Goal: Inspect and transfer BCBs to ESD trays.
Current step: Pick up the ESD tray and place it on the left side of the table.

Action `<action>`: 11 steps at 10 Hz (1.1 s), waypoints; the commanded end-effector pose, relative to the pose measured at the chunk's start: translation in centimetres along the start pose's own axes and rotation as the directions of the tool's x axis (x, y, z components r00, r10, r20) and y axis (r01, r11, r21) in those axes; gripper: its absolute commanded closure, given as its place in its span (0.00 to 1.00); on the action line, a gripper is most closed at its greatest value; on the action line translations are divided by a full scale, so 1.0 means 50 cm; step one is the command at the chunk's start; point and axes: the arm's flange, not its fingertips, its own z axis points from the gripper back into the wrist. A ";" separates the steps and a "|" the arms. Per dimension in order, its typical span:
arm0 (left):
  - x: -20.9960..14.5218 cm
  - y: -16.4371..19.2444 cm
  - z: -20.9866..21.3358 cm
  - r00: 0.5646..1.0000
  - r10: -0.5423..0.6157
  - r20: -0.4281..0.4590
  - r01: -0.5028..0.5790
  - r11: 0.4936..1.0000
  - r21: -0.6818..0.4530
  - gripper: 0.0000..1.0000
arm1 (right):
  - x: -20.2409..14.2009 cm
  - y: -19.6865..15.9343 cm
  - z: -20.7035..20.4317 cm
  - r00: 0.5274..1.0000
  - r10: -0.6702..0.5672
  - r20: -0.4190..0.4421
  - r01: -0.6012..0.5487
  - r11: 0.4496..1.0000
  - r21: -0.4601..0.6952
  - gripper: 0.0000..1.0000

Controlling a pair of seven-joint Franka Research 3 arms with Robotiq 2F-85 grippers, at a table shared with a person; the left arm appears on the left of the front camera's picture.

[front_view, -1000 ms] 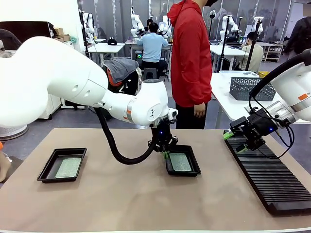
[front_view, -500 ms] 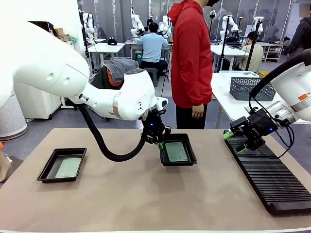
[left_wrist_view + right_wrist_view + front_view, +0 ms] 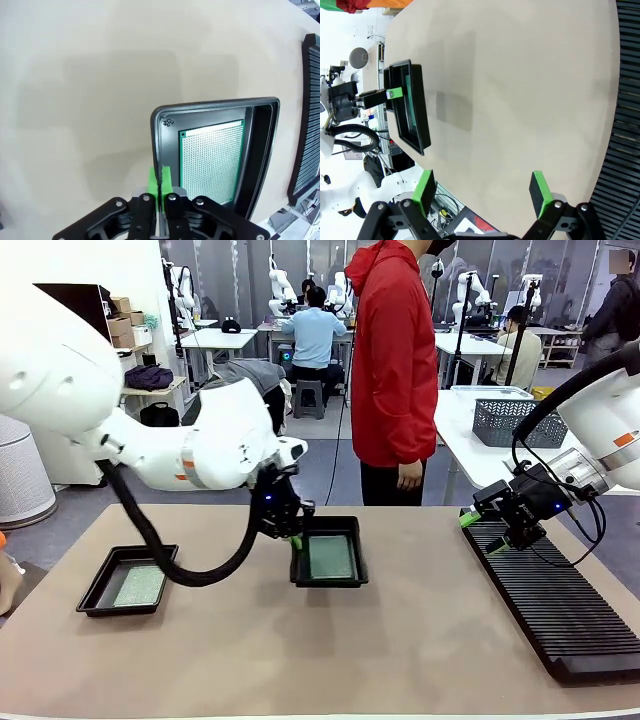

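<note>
The left gripper (image 3: 161, 186) is clamped on the rim of an ESD tray (image 3: 329, 580) holding a BCB (image 3: 212, 160), carried above the table (image 3: 300, 660). The right gripper (image 3: 482, 192) hangs spread by the slotted rack (image 3: 560, 615). The other tray (image 3: 105, 595) lies loaded, so little seems left

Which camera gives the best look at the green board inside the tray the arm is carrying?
The left wrist view: the green board lies close and flat in the tray, its dotted grid plain. The front view shows it small; the right wrist view, a distant edge-on sliver.
</note>
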 end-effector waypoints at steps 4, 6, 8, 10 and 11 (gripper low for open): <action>-0.067 0.213 0.059 0.999 -0.036 -0.025 0.036 0.999 -0.007 1.00 | -0.001 0.004 0.000 1.000 -0.021 0.005 0.021 1.000 -0.015 0.00; -0.080 0.287 0.066 0.999 -0.032 -0.028 0.032 0.999 -0.003 1.00 | -0.001 0.004 0.000 1.000 -0.021 0.005 0.021 1.000 -0.015 0.00; -0.080 0.353 0.067 0.999 -0.023 -0.026 0.023 1.000 0.000 1.00 | -0.001 0.004 0.000 1.000 -0.021 0.005 0.021 1.000 -0.015 0.00; -0.072 0.396 0.071 1.000 -0.006 -0.013 0.006 1.000 -0.005 1.00 | -0.001 0.004 0.000 1.000 -0.021 0.005 0.021 1.000 -0.015 0.00; -0.066 0.410 0.068 1.000 -0.003 -0.013 0.003 1.000 -0.009 1.00 | -0.001 0.004 0.000 1.000 -0.021 0.005 0.021 1.000 -0.015 0.00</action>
